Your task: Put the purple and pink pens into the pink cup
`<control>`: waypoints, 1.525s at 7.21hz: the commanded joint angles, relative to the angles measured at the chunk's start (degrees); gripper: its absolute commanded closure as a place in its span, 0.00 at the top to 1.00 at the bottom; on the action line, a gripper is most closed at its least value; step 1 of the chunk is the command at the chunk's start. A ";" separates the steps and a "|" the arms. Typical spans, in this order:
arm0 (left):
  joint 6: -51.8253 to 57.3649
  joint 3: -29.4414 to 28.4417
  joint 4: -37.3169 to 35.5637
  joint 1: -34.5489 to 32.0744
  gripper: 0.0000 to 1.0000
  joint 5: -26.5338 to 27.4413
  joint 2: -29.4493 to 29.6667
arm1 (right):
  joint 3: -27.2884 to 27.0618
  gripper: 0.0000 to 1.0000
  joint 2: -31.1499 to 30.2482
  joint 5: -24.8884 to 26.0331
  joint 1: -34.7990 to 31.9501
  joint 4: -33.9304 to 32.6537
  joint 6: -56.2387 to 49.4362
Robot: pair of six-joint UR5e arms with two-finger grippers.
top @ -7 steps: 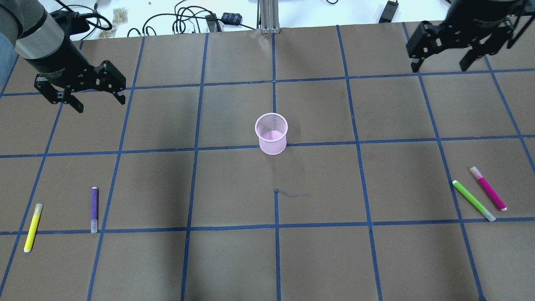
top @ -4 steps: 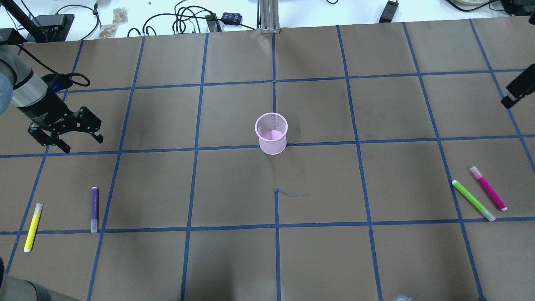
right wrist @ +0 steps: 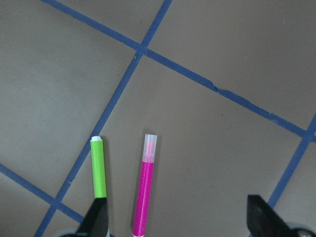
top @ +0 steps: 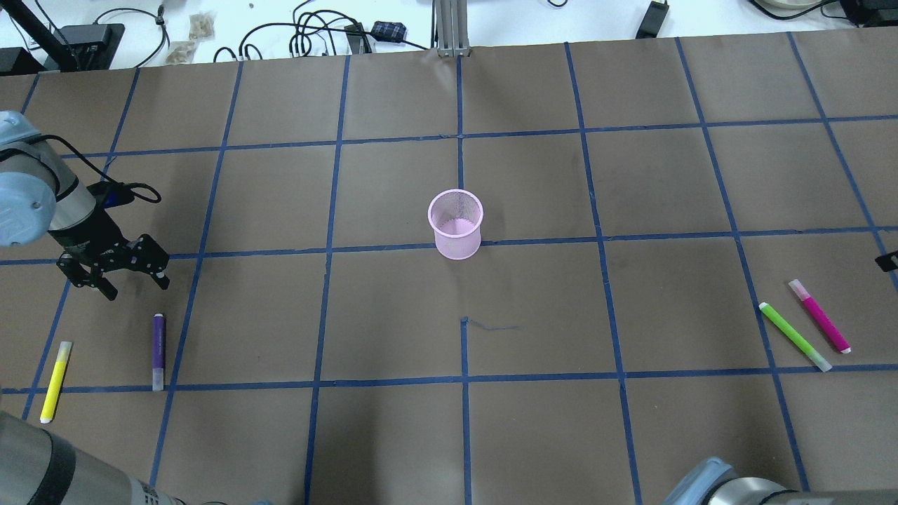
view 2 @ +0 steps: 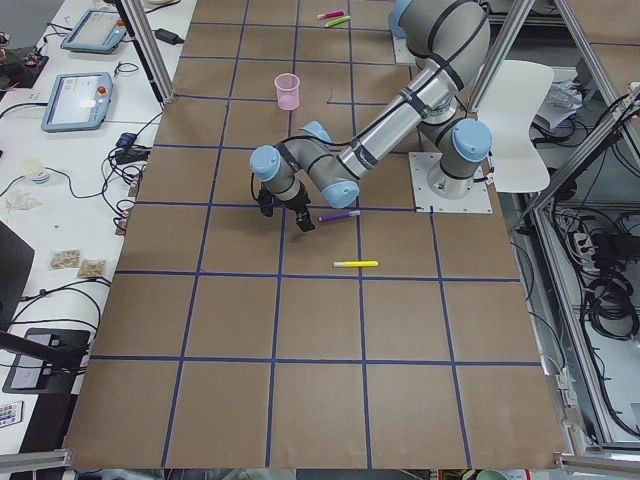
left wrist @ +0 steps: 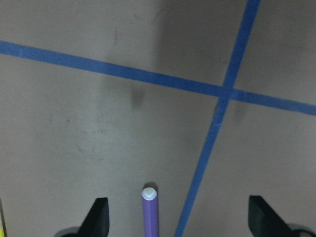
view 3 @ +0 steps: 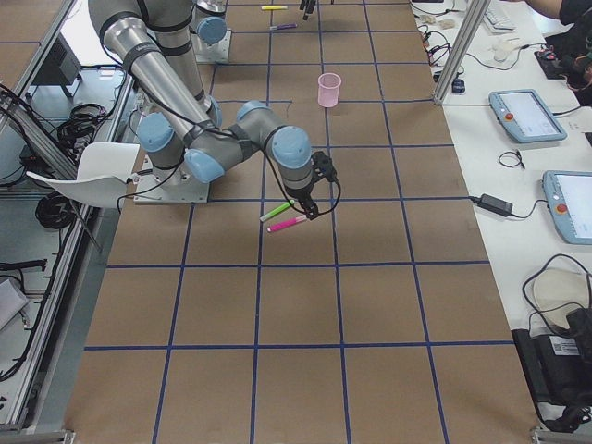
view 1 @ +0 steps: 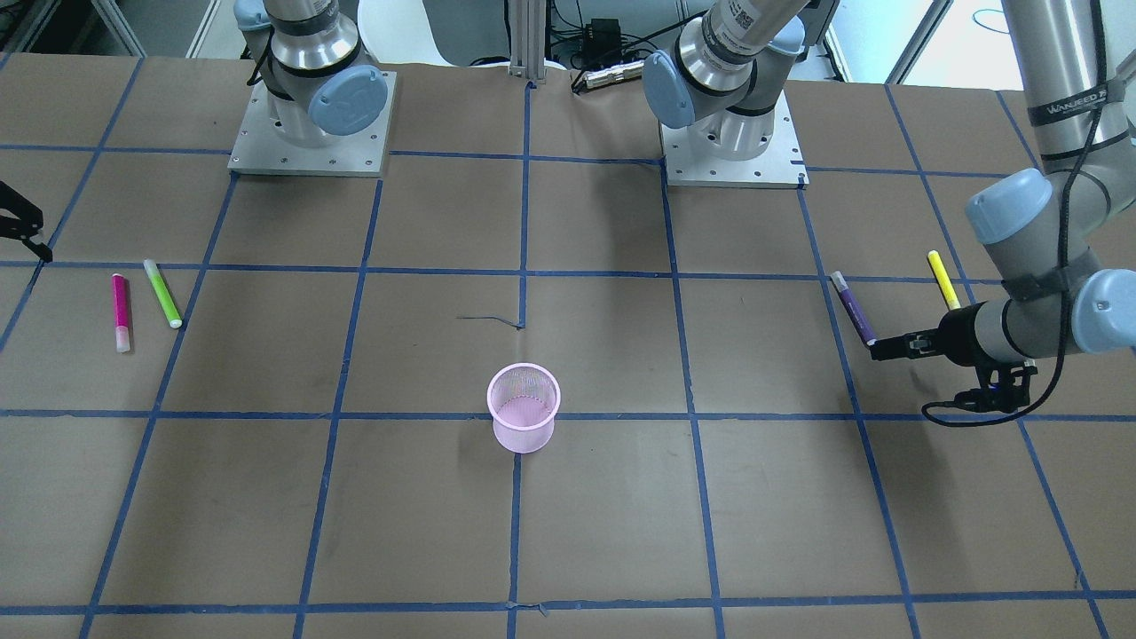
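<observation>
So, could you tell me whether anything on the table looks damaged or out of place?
Only a small thing: near the pink cup, a strand of blue grid tape lies peeled and curled sideways, leaving a gap in that line. The cup stands upright.

Cup (top: 456, 228) stands upright mid-worktop (top: 393, 435), well apart from all pens. On the robot's left, nearer the robot than the cup, left inner pen (top: 158, 351) and left outer pen (top: 55, 382) lie apart and roughly parallel, the outer one slightly nearer the robot. Left tool (top: 135, 284) hangs by the inner pen's far end; in the wrist view that end sits between its fingers. On the robot's right, right inner pen (top: 795, 337) and right outer pen (top: 819, 315) lie side by side, not touching. Right tool (view 3: 310, 203) hangs above, by their far ends.
</observation>
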State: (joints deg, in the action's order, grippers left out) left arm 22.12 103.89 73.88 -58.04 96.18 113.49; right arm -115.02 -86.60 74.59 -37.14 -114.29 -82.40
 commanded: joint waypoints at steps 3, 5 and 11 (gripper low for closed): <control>0.18 2.45 0.92 0.12 0.99 0.59 0.07 | -10.21 0.94 0.38 -9.10 9.01 -3.91 -13.47; 4.60 2.37 0.83 0.21 0.69 0.50 0.24 | -14.86 0.91 0.90 -11.54 11.63 -9.17 -18.47; 4.42 2.63 1.00 0.21 0.64 0.68 1.21 | -20.60 0.69 6.35 -13.77 16.40 -22.37 -20.61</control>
State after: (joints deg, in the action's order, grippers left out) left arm 26.57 106.47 74.72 -57.83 96.79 114.71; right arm -135.53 -81.15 60.90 -21.31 -135.17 -102.62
